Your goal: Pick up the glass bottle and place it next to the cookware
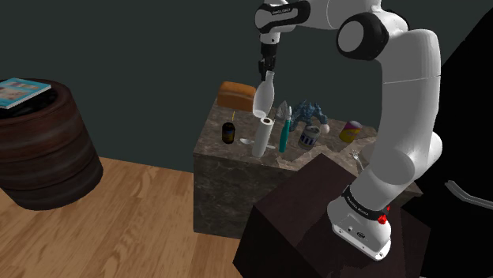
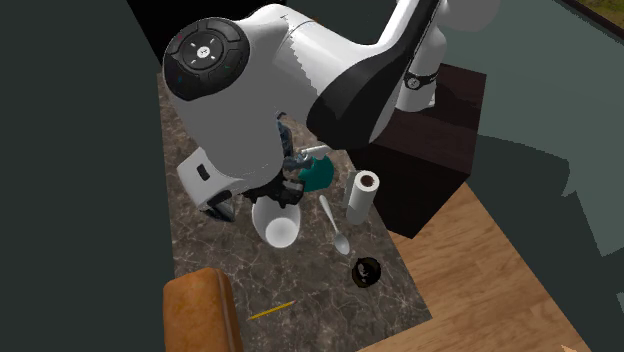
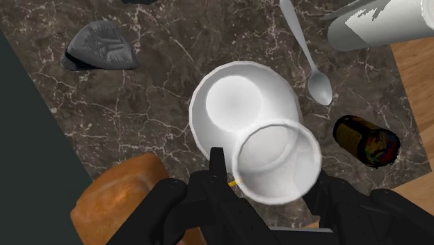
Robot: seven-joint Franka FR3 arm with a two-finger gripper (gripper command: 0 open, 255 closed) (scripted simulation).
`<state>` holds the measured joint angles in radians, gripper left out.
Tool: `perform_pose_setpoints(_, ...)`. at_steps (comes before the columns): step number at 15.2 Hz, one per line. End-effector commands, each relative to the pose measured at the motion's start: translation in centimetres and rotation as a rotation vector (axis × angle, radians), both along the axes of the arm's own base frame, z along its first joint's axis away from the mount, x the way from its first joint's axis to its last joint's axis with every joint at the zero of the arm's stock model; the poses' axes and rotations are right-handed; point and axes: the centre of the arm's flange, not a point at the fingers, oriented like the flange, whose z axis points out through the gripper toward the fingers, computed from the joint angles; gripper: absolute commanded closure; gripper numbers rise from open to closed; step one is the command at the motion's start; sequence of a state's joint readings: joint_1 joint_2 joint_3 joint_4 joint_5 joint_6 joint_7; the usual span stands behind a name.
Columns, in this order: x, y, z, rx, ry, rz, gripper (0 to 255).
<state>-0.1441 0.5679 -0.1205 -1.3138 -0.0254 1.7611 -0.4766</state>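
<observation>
I count one bottle, one bowl, one spoon, one paper roll, one dark jar and one loaf. The gripper fingers clamp the bottle's neck. The wrist view puts the bottle partly over the bowl. The shoulder view shows it held clear above the counter.

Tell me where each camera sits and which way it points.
Shoulder view: beside the stand, looking over the marbled counter; shows the whole arm, its claw shut on the white bottle.
Second exterior view: high over the counter's far end, looking down, back toward the stand; the arm's joints loom close.
Wrist view: on the hand, looking down along the fingers, past the bottle, at the counter.
Shared: all three show the bottle, bread loaf and dark jar.
</observation>
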Motion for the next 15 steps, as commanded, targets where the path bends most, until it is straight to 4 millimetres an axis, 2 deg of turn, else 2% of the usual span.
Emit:
perform_pose_setpoints(1,0.0,-0.1,1.1,0.0,0.0,0.0,255)
perform_pose_setpoints(15,0.0,-0.1,8.5,0.0,0.0,0.0,255)
